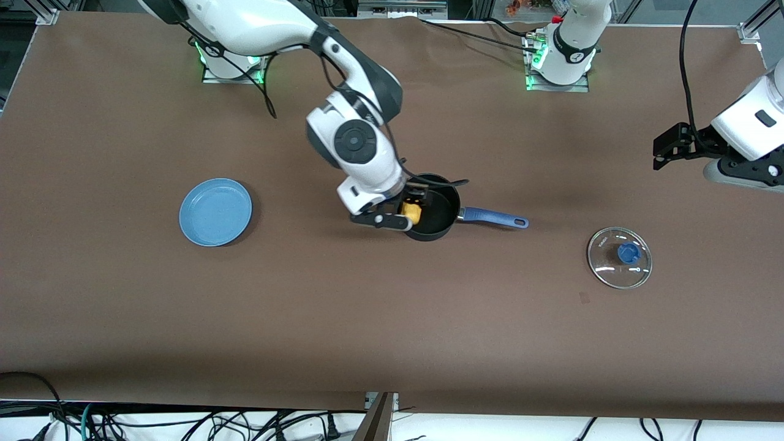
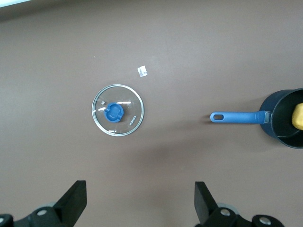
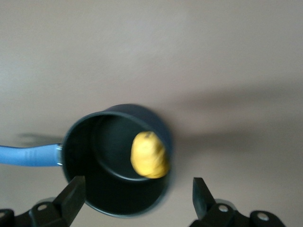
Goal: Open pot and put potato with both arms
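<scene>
The black pot (image 1: 436, 211) with its blue handle (image 1: 495, 217) stands uncovered near the table's middle. The yellow potato (image 1: 410, 213) lies inside it, by the wall toward the right arm's end. My right gripper (image 1: 399, 203) hangs open just over the pot. In the right wrist view its fingers stand wide apart above the pot (image 3: 102, 161) and the potato (image 3: 149, 155), touching neither. My left gripper (image 1: 670, 144) is open and empty, up over the table at the left arm's end. Its wrist view shows the pot (image 2: 283, 124) and potato (image 2: 298, 116) at the frame's edge.
The glass lid with a blue knob (image 1: 619, 257) lies flat on the table toward the left arm's end, and shows in the left wrist view (image 2: 117, 109). A light-blue plate (image 1: 215, 212) lies toward the right arm's end. A small white scrap (image 2: 142, 71) lies near the lid.
</scene>
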You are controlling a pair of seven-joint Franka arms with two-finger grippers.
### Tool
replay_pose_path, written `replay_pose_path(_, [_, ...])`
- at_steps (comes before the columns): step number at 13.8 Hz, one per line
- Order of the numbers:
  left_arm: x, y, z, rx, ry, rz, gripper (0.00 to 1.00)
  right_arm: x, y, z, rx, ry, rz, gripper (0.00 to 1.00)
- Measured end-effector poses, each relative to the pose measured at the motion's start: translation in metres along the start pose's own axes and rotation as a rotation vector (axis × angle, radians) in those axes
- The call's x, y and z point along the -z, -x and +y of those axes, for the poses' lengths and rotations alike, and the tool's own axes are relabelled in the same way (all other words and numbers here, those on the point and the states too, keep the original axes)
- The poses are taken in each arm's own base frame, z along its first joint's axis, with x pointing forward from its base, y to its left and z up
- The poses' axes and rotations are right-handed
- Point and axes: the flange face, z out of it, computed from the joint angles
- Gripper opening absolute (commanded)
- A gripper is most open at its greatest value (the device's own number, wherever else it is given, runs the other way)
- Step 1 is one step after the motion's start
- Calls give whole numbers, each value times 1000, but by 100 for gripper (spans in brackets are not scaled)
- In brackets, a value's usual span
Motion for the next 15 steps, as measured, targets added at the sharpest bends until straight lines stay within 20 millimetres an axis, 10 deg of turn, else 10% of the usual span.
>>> replay_pose_path(8, [-26,34,-16,95,36,-31,100,161,-96,220,223,147,-72,100])
replay_pose_path(15, [-25,40,-13,92,32,-16,100,274,-59,304,198,191,15,100])
